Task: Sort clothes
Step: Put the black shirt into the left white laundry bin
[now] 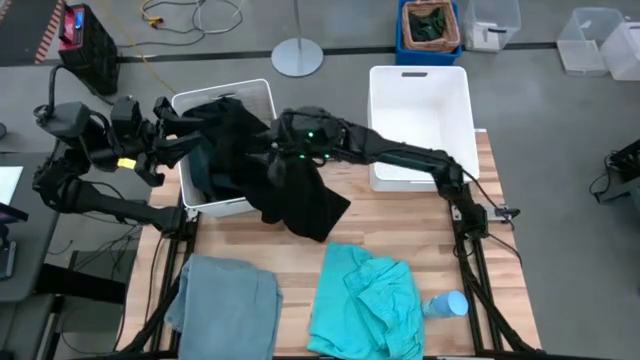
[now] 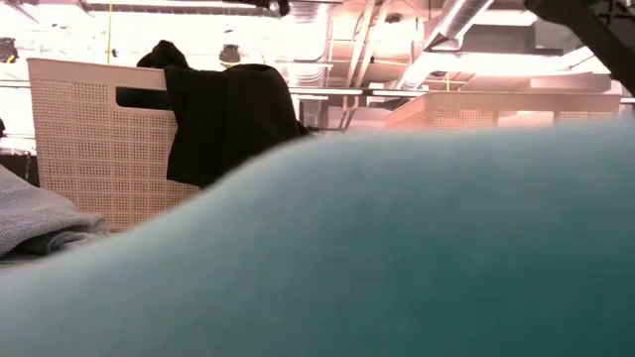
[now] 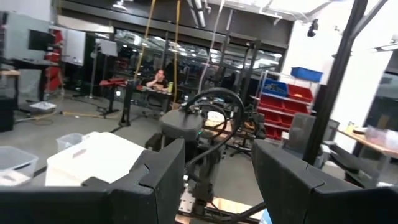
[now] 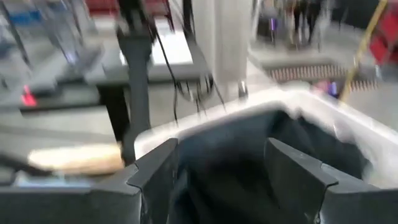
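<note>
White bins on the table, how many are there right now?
2. The left white bin holds dark clothing, with the black garment draped over its rim onto the table. The right white bin looks empty. Other containers sit on the floor beyond.

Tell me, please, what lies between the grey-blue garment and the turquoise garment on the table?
In the high view, only a bare strip of wooden table lies between the grey-blue garment and the turquoise garment. They lie apart, not touching.
</note>
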Tool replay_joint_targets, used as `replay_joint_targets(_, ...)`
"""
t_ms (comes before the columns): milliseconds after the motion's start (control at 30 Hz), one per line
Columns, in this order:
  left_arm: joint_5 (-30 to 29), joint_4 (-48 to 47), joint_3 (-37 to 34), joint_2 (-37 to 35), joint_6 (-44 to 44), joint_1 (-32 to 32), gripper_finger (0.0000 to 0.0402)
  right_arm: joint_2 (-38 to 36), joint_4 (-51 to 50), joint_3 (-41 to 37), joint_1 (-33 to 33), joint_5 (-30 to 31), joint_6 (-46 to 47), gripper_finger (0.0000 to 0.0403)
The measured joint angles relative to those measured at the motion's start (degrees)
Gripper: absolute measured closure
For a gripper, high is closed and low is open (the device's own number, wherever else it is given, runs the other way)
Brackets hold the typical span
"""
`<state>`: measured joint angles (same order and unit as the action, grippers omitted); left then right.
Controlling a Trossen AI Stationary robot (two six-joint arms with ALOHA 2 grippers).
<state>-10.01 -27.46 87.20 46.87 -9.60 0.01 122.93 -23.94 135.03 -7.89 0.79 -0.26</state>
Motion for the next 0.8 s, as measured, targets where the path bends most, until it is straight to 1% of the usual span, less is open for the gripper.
replay_joint_targets(167,-0.6,0.0,0.0,0.0,-0.3,0.0,0.0221,-3.7,-15.7,0.0,1.9,3.7,-1.3,0.0148)
replay_joint_targets(233,-0.6,0.0,0.0,0.0,-0.3,0.0,0.0221,-3.8,-21.8,0.0,2.7,5.0,-1.5,0.0148)
replay_joint_targets(333,-0.8,-0.1,0.0,0.0,-0.7,0.0,0.0221,-3.0,-30.2,-0.2,3.4,7.3,0.9,0.0148)
replay_joint_targets(467,-0.8,-0.2,0.0,0.0,-1.6,0.0,0.0221,-2.6,-36.2,-0.2,4.7,9.4,4.4,0.0148)
replay_joint_targets(600,-0.8,-0.2,0.0,0.0,-3.3,0.0,0.0221,-2.7,-38.3,-1.5,6.3,11.4,8.3,0.0148)
replay_joint_targets(800,-0.8,-0.2,0.0,0.0,-3.7,0.0,0.0221,-1.5,-41.1,-1.4,8.3,15.4,10.5,0.0148)
